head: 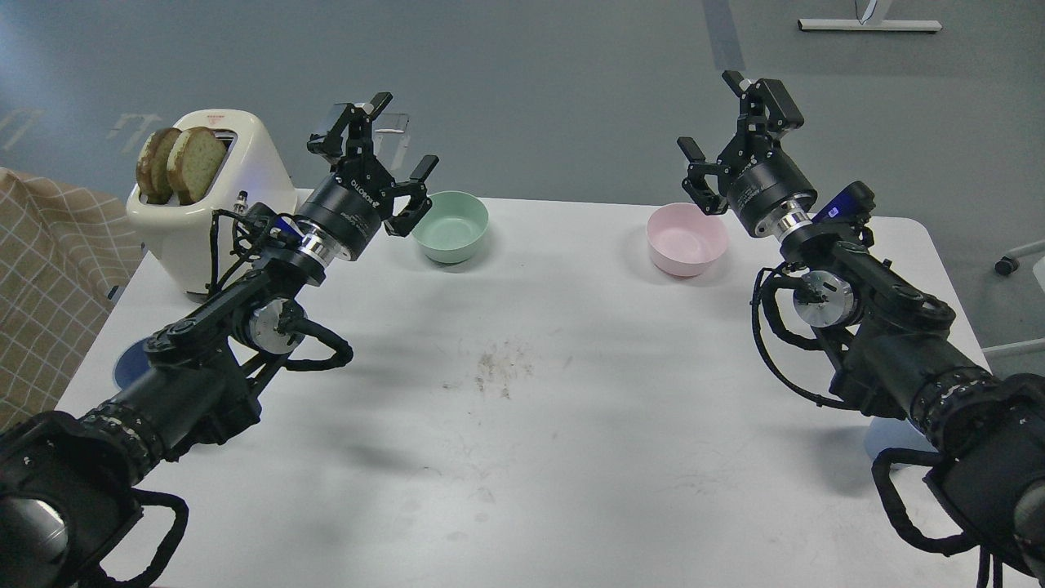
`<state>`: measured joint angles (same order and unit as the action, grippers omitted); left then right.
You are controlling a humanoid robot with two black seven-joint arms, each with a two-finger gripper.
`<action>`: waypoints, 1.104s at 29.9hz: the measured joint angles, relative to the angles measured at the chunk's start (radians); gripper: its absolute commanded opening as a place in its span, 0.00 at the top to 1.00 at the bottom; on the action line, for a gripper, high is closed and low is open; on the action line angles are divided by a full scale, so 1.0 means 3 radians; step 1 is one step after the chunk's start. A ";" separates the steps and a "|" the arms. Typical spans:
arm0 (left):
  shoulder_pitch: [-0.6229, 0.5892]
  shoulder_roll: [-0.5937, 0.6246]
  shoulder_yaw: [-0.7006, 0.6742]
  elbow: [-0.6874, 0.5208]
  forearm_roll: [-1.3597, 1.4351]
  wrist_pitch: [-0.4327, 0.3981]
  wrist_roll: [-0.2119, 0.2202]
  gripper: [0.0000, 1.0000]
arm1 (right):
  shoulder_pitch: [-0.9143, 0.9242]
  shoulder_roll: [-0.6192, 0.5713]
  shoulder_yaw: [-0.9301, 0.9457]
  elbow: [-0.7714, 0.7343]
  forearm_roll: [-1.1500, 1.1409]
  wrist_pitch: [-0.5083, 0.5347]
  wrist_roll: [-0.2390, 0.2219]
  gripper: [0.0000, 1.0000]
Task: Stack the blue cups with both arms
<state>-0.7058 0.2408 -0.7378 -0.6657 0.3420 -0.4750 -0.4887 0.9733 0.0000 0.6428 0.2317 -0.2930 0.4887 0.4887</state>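
One dark-blue cup (124, 369) shows only as a sliver at the table's left edge, mostly hidden behind my left arm. A light-blue patch (886, 438), apparently the other cup, shows under my right forearm near the right edge, mostly hidden. My left gripper (392, 143) is open and empty, raised above the table's back left next to the mint-green bowl. My right gripper (725, 122) is open and empty, raised above the back right next to the pink bowl. Both grippers are far from the cups.
A mint-green bowl (451, 226) and a pink bowl (686, 238) stand at the back of the white table (522, 425). A cream toaster (214, 208) holding two bread slices stands at the back left. A checked cloth (41, 278) lies off the left edge.
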 measured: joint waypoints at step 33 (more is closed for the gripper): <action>0.0043 0.0005 0.0000 -0.0050 0.0005 -0.0002 0.0000 0.02 | -0.0002 0.0000 0.0000 -0.0006 0.0000 0.0000 0.0000 0.00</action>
<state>-0.6928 0.2422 -0.7378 -0.6808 0.3436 -0.4756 -0.4887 0.9725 0.0000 0.6427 0.2301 -0.2930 0.4887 0.4887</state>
